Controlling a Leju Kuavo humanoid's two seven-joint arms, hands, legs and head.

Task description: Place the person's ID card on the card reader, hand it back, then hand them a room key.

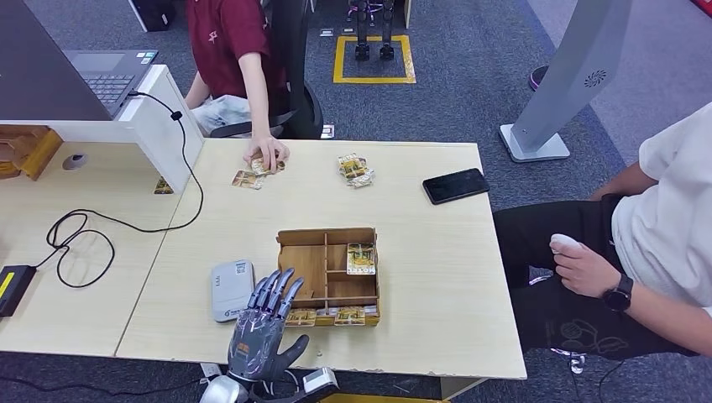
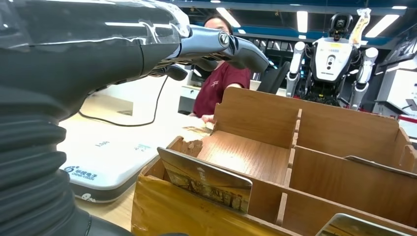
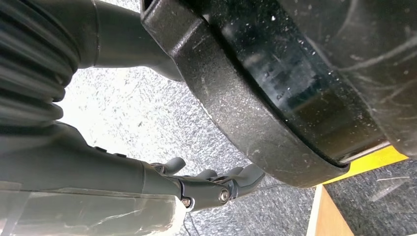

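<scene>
Wooden box point(image 1: 328, 243) front cards half-hidden; left hand point(image 1: 263, 326) empty, fingers spread; right hand point(image 3: 196, 184) grip unclear.

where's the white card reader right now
In the head view, the flat white card reader lies near the table's front edge, just left of the wooden divided box, beside the left hand.

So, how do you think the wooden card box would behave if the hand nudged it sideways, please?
The wooden card box looks thin-walled and nearly empty, so probably light and apt to slide on the smooth table. Its low, wide shape should resist tipping. The upright cards along its front might shift.
</scene>
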